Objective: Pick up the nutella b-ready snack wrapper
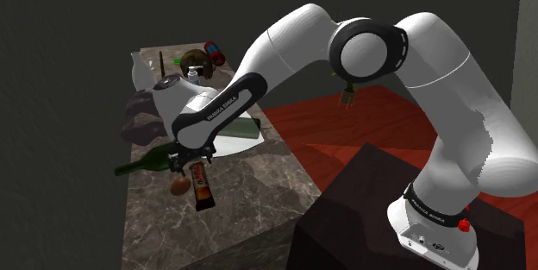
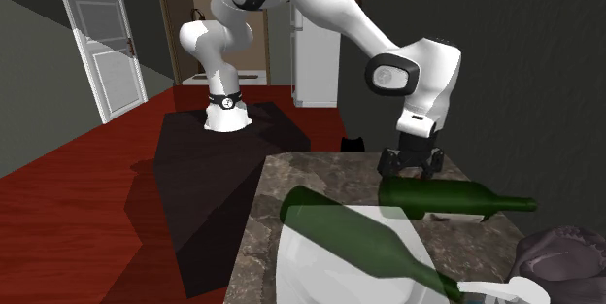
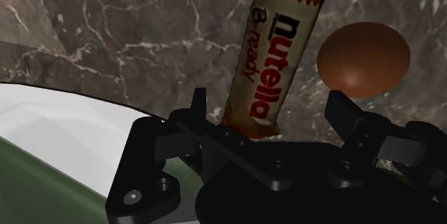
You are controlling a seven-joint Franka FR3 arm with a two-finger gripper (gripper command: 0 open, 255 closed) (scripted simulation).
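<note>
Gripper (image 3: 267, 102) hangs spread, straddling the snack wrapper (image 3: 279, 44).

End effector (image 2: 412, 166) just behind green bottle (image 2: 456, 196), perhaps touching.

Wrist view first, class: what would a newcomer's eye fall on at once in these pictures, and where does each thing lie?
The big white arm bends low over a marbled counter, its black gripper open just above the surface. Under it lies the Nutella B-ready wrapper, one end between the fingers but untouched, with a brown egg beside it. A dark green bottle lies on its side close by.
</note>
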